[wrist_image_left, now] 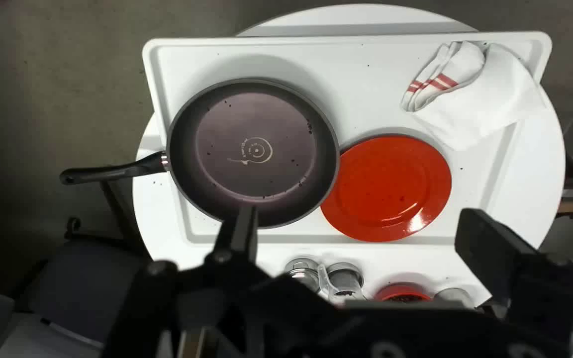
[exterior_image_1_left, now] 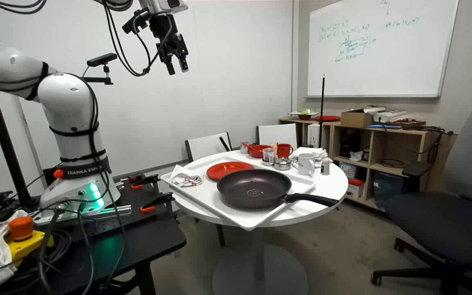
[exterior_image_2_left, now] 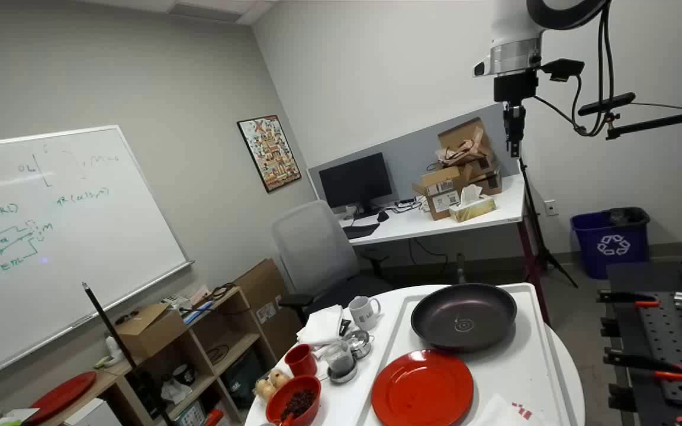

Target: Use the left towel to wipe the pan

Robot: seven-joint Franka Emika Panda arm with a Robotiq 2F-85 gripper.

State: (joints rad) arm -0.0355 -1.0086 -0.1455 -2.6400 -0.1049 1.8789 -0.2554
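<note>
Our pincer (exterior_image_1_left: 178,71) spread apart, we find a red plate (wrist_image_left: 388,181) crowding the pan (wrist_image_left: 253,149), the white mug (exterior_image_2_left: 363,313) just off the tray (wrist_image_left: 356,82).

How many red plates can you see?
2. One round, glossy red plate lies on the rectangular white tray beside the round black frying pan; another round red plate is atop the low wooden shelf. Others might be hidden.
</note>
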